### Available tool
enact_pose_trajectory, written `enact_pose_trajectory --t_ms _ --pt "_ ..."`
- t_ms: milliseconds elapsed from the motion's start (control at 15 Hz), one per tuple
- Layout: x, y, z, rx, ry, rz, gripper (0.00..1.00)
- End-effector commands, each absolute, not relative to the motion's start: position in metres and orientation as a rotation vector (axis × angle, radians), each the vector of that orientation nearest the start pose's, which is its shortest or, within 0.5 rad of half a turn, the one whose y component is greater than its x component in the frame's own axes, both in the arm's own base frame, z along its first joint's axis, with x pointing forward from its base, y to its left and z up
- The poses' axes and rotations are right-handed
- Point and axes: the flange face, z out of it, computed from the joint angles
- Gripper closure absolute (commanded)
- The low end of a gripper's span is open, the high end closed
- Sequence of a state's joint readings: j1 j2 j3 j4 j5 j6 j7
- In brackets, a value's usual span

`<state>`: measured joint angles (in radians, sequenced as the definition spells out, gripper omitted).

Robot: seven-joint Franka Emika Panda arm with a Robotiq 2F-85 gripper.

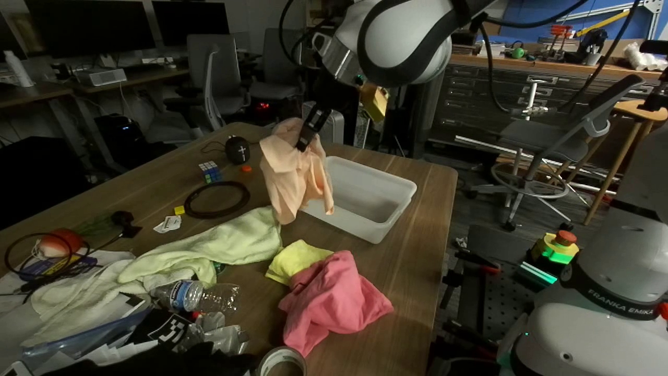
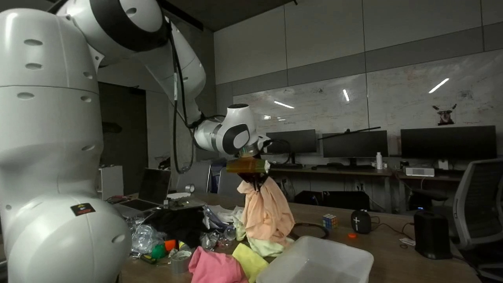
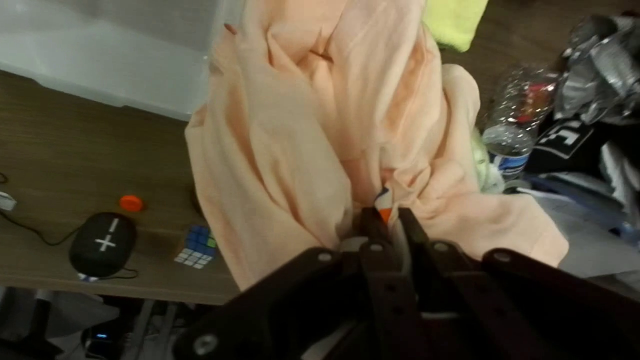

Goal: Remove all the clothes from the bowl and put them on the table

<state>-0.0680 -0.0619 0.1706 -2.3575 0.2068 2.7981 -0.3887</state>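
My gripper is shut on a peach cloth and holds it hanging in loose folds. In the wrist view the fingertips pinch the cloth near a small white and orange tag. The cloth also hangs in an exterior view, beside the white plastic tub. I cannot tell whether it touches the tub's rim. The visible inside of the tub is bare plastic. A pink cloth, a yellow cloth and a pale green towel lie on the wooden table.
A plastic bottle, a tape roll and bags crowd one table end. A black cable ring, a puzzle cube, an orange cap and a black speaker lie past the peach cloth.
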Motion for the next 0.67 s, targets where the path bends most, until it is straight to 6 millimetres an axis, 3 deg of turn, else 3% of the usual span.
enact_pose_trajectory --t_ms 0,133,200,333,600 --pt "0.514 0.084 0.406 -2.900 -0.704 -0.750 0.89" --pt "0.509 0.100 0.402 -2.849 -0.794 -0.731 0.89" --pt "0.507 0.105 0.401 -2.829 -0.834 -0.721 0.64" --pt "0.505 0.107 0.399 -2.798 -0.880 -0.719 0.56" --pt "0.505 0.087 0.393 -2.809 -0.873 -0.709 0.25"
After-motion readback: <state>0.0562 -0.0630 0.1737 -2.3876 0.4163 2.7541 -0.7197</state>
